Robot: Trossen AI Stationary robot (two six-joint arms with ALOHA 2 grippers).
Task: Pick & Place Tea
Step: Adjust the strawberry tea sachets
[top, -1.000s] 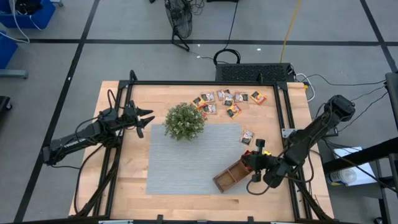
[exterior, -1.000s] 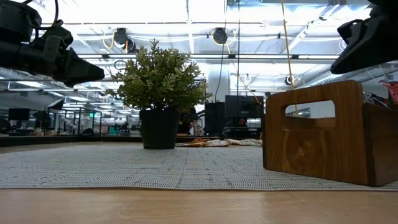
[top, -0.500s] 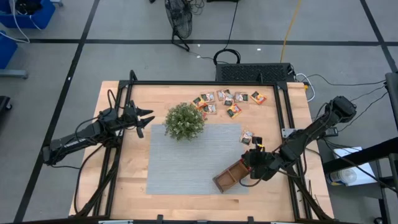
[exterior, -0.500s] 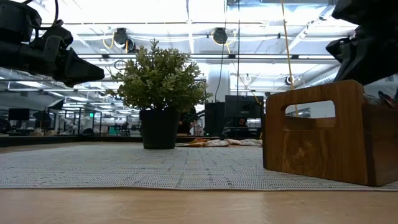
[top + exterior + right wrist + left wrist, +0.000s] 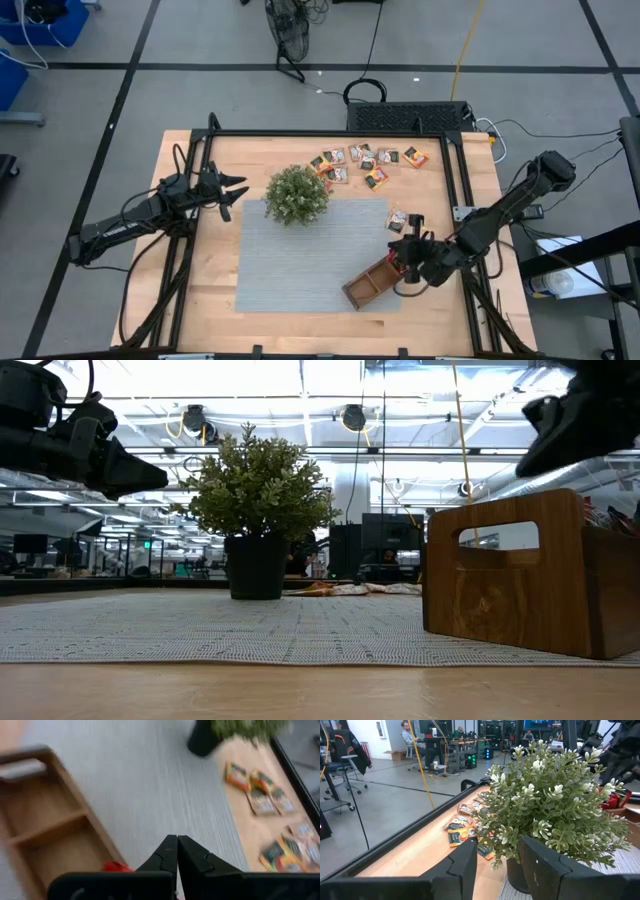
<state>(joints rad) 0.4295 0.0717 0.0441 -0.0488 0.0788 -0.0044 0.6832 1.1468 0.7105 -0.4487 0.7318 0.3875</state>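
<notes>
The right claw [image 5: 411,252] has moved only slightly over the last second. It was already above the tray's far end and still sits there, pointing toward the loose tea. Its fingers [image 5: 176,851] are pressed together with nothing between them. A red sachet [image 5: 117,867] lies in the tray compartment just beneath it, so my judgement is that a drop-off is done and the arm is turning back for another piece.

The rest of the tea [image 5: 365,163] is spread along the far side of the surface beyond the plant [image 5: 296,194], with one stray sachet [image 5: 398,219] near the mat's [image 5: 300,262] corner, close to the claw. That stray looks like the easiest next pick.

The left claw [image 5: 230,190] has not shifted: it hovers beside the plant, part open and empty.
</notes>
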